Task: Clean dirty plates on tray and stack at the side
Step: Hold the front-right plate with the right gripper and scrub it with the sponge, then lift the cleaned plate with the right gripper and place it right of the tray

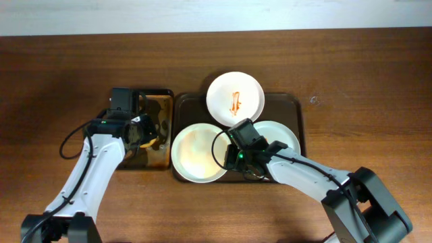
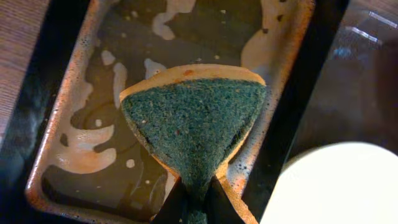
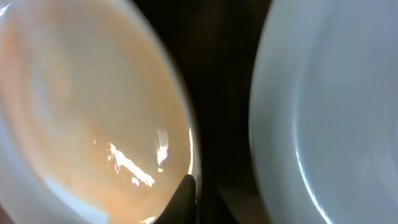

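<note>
Three white plates lie on the large dark brown tray (image 1: 295, 108). The far plate (image 1: 235, 98) has an orange-red smear. The front left plate (image 1: 196, 154) carries a thin orange wet film. The right plate (image 1: 280, 135) is faintly greenish and has orange smears. My right gripper (image 1: 233, 148) is shut on the front left plate's right rim; in the right wrist view its fingers (image 3: 199, 199) pinch that rim (image 3: 81, 106), with the greenish plate (image 3: 329, 106) beside it. My left gripper (image 1: 144, 131) is shut on a folded green-yellow sponge (image 2: 193, 121) above the small tray (image 2: 298, 50).
The small black-rimmed tray (image 1: 165, 94) stands left of the large tray and holds orange-tinted water with foam. Bare wood-grain tabletop (image 1: 364, 74) lies to the right, left and front. In the left wrist view the front left plate's edge (image 2: 336, 186) shows at lower right.
</note>
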